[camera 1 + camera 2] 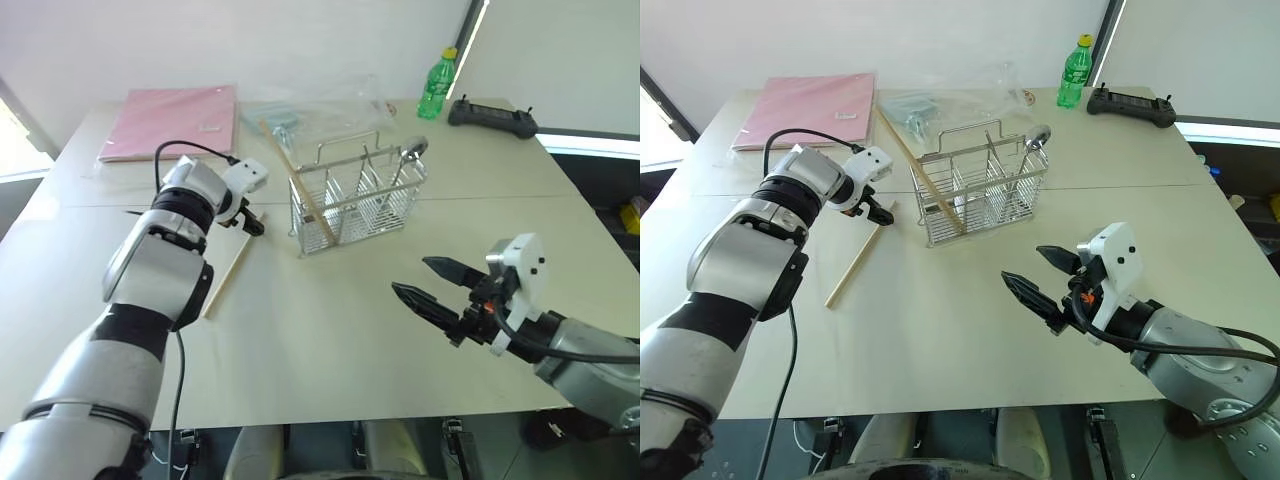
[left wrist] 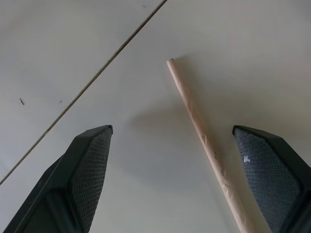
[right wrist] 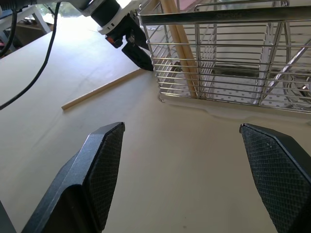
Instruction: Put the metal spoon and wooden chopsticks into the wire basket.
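Observation:
The wire basket (image 1: 355, 195) stands at mid-table. The metal spoon (image 1: 415, 147) is upright in its right end, bowl sticking out on top. One of the wooden chopsticks (image 1: 295, 180) leans in the basket's left end, its top slanting back and to the left. The other chopstick (image 1: 855, 265) lies flat on the table left of the basket. My left gripper (image 1: 250, 222) points down over that chopstick's far end, open, and the stick (image 2: 204, 141) lies between its fingers, nearer one of them. My right gripper (image 1: 412, 277) hovers open and empty, right of and nearer than the basket.
A pink folder (image 1: 175, 120) and a clear plastic bag (image 1: 320, 105) lie at the back of the table. A green bottle (image 1: 437, 85) and a black controller (image 1: 490, 117) sit at the back right. A seam (image 2: 97, 77) crosses the tabletop.

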Available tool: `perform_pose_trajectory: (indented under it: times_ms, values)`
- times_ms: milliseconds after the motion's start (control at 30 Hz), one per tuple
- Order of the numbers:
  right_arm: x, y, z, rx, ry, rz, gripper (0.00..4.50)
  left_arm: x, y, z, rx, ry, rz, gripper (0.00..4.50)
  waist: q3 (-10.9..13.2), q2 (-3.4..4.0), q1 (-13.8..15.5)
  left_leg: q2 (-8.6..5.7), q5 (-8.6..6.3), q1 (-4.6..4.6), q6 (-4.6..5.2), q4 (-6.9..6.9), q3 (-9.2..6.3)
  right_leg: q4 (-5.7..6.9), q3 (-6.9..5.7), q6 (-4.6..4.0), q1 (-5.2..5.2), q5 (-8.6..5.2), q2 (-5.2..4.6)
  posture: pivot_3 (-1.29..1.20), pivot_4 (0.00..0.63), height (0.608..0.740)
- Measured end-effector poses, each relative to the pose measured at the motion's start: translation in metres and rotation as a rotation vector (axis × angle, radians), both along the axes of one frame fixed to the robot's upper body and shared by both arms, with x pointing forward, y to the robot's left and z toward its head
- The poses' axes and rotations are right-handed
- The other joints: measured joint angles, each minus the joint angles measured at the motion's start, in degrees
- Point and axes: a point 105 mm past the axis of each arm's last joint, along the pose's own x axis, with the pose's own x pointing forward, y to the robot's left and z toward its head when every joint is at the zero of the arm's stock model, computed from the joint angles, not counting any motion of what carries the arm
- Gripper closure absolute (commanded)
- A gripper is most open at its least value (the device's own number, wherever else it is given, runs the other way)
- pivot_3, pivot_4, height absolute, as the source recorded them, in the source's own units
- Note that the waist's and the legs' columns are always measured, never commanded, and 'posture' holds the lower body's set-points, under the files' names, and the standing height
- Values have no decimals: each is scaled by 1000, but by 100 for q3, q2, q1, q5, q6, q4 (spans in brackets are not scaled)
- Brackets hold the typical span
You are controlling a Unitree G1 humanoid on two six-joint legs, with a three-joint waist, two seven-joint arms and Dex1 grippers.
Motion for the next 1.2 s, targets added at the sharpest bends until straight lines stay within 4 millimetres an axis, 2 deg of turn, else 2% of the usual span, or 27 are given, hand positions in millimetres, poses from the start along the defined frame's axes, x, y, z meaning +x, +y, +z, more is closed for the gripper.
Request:
perform_pose_trajectory:
  times_ms: [333,433,633,1200]
  values:
    - [-10,-1,-10,-17,50,17,603,-4,-6,-3,-6,42,-20,323,-1,0,-3,0,0,14,0,1,0,3,0,-11,13,-6,0,0,150,728]
    - [-11,-2,-10,-18,54,21,603,-5,-7,-4,-13,50,-21,1145,-1,1,-4,0,0,14,0,2,0,2,0,-4,13,-2,0,0,150,728]
    - [-10,-3,-7,-31,39,23,603,-6,-12,-5,-29,62,-27,4206,-1,0,-8,1,0,18,0,3,0,5,0,-7,14,-3,0,0,150,728]
    - [-9,0,-2,-29,22,56,603,-6,-5,-3,-69,62,30,4206,-1,0,-10,1,0,18,1,2,1,6,0,-1,14,0,1,0,150,728]
